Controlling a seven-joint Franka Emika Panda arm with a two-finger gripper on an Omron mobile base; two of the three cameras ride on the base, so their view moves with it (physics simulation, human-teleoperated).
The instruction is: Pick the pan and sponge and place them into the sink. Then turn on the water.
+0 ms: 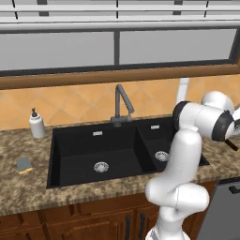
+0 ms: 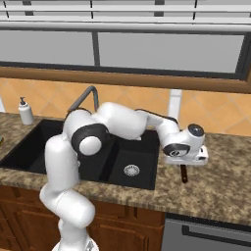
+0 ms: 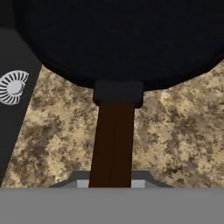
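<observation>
The pan (image 3: 122, 39) is round and black, with a long brown handle (image 3: 113, 144). It lies on the speckled worktop just right of the sink (image 1: 75, 154). The sponge (image 1: 24, 164) is small, grey-blue on top and yellow below, and lies flat on the worktop left of the sink. The sink is black, with a big basin on the left, a small one on the right, and round silver drains.

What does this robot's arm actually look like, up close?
The arm is built of smooth, rounded glossy white segments joined by dark, almost black rings. One joint ends in a round grey cap. The gripper at its tip is a small white block. No loose cables are visible in the base views.
</observation>
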